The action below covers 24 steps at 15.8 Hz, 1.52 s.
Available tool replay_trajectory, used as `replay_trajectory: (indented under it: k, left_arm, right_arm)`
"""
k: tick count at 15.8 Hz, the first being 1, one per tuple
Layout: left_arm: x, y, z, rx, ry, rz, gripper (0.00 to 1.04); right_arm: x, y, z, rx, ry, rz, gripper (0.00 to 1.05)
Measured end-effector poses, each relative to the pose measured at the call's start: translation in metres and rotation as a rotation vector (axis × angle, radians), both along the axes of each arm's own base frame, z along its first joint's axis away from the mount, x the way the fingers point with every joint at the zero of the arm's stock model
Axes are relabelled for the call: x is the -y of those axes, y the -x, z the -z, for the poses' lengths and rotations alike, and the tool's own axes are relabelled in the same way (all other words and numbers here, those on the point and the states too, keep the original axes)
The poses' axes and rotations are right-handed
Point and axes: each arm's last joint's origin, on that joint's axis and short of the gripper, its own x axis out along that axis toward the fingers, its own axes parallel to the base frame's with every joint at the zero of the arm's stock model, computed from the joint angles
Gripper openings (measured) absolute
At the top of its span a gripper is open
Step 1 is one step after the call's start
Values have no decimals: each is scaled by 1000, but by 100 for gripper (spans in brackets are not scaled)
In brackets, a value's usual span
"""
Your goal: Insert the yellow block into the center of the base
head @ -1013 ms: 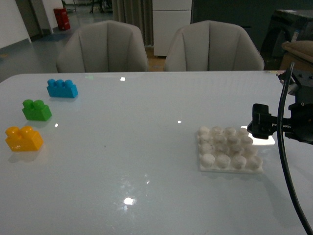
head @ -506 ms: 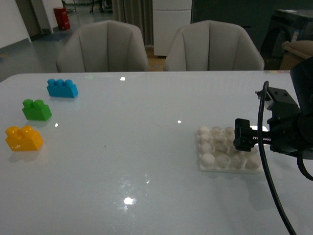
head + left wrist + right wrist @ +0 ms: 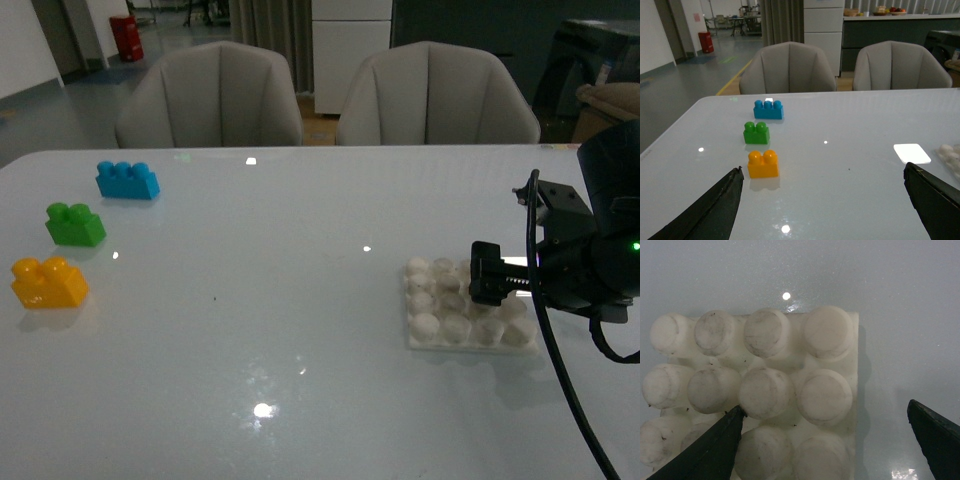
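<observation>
The yellow block (image 3: 48, 282) lies at the table's left edge, two studs up; in the left wrist view the yellow block (image 3: 763, 165) sits ahead of my left gripper (image 3: 822, 167), which is open, empty and well short of it. The white studded base (image 3: 440, 312) rests on the right half of the table. My right gripper (image 3: 487, 278) hovers over the base's right part and hides some studs. Seen from the right wrist, the right gripper (image 3: 825, 407) is open above the base (image 3: 765, 390), one finger over the studs, the other beyond the plate's edge.
A green brick (image 3: 75, 225) and a blue brick (image 3: 127, 180) stand behind the yellow block in a row. A bright white patch (image 3: 912, 153) lies beside the base. Two grey chairs (image 3: 208, 95) stand behind the table's far edge.
My right gripper has come in from the right edge, moving left and a little lower, to hang over the base's right side. The bricks and base have not moved.
</observation>
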Motion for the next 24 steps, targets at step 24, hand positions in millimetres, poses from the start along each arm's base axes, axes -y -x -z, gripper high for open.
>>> replay_trajectory:
  k: [24]
  left_arm:
    - [0, 0, 0, 0, 0, 0, 98]
  right_arm:
    - [-139, -4, 0, -70, -227, -46, 98]
